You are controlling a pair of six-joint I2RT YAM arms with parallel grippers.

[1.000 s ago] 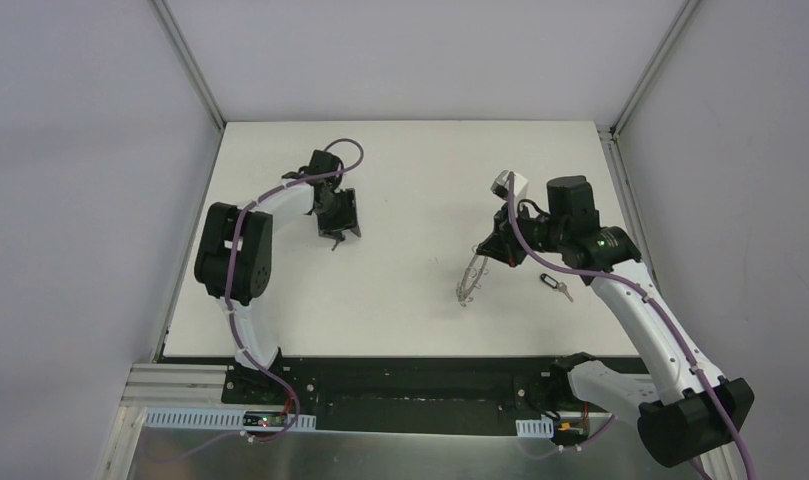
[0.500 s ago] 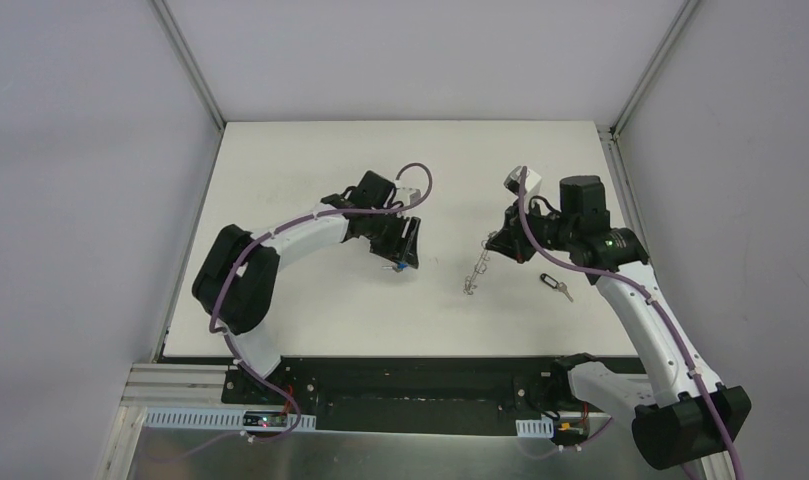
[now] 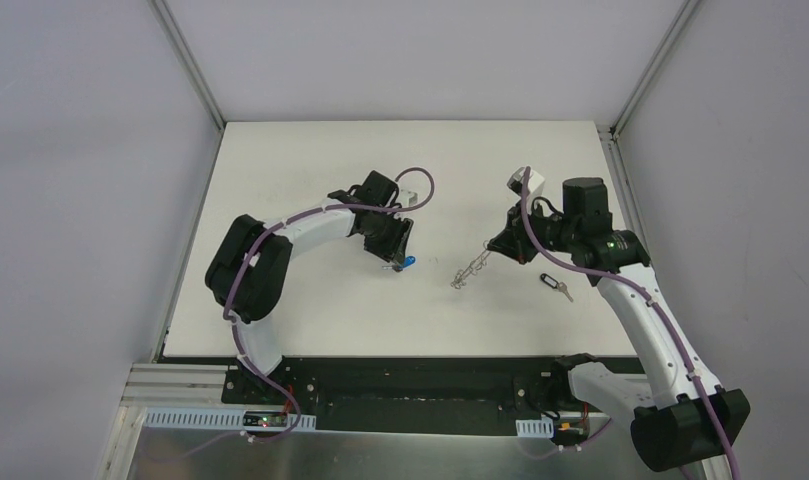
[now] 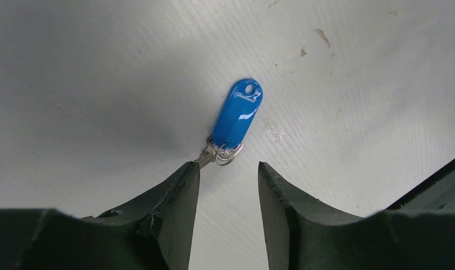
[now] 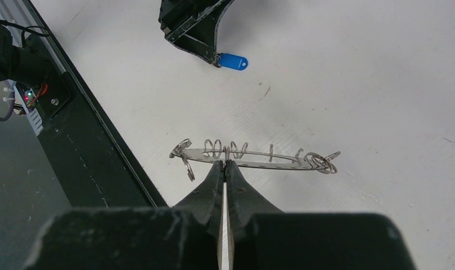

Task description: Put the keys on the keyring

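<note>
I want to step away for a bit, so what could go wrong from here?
The left end effector, open, has only the wire loop of the blue key near its tips; closing may catch it off-centre and flick the key away. The right end effector pinches the keyring by its thin edge, so the ring could pivot or slip under load.

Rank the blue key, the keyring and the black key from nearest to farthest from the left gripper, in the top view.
1. blue key, at the tips of the left gripper.
2. keyring, further right, in the right gripper.
3. black key, farthest right, lying free.
</note>
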